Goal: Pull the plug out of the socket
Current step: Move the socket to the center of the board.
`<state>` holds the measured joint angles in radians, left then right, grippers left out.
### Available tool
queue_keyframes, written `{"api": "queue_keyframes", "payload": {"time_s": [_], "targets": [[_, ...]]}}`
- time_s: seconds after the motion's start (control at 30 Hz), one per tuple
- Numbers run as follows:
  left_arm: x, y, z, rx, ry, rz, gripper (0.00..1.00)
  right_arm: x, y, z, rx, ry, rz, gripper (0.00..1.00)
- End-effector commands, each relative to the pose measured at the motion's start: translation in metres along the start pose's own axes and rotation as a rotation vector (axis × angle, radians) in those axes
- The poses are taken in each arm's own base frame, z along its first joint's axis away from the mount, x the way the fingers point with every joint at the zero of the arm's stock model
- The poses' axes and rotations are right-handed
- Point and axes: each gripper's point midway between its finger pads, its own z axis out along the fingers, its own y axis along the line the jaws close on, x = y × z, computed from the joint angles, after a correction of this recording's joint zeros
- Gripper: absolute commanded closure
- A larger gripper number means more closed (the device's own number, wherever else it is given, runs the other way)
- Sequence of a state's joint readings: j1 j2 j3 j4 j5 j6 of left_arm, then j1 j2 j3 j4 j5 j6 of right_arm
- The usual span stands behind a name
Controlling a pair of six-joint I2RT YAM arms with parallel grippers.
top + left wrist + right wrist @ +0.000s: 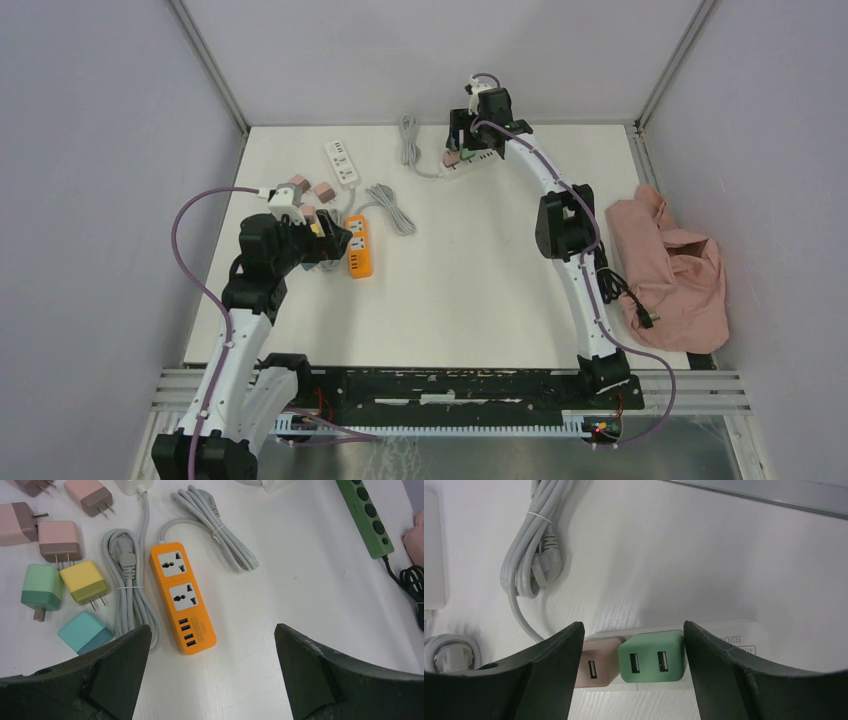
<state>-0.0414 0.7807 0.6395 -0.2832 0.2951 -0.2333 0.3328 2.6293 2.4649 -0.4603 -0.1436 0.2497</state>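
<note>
My right pincer [632, 630], spread wide, straddles the green plug [651, 657] and pink plug [596, 667], side by side along the socket strip [734, 635].

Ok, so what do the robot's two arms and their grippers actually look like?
Both the left arm and the right arm have white links with chunky black joints and black bases. A thin purple cable loops along each one. The left gripper and right gripper each have two broad, dark, matte fingers that taper to blunt tips. No markings show on them.
</note>
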Motion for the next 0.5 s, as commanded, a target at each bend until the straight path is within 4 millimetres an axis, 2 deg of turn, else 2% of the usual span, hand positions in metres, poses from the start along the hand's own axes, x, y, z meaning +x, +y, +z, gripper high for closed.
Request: {"api": "queue_keyframes", "payload": {"time_s": [0.0,0.13,0.3,0.47], "targets": [[-0.016,0.001,-0.002,-0.007,-0.049,0.062,0.01,-0.007,0.031,-0.012,-0.15,0.011,-0.012,0.27],[-0.017,0.0,-0.004,-0.004,-0.053,0.064,0.01,0.008,0.045,-0.027,-0.242,0.083,-0.04,0.35],[-0.019,-0.003,-0.005,0.009,-0.061,0.064,0.01,0.016,0.063,-0.068,-0.336,0.147,-0.098,0.37],[-0.021,-0.006,-0.008,0.021,-0.073,0.066,0.01,0.048,0.067,-0.103,-0.379,0.252,-0.137,0.39]]}}
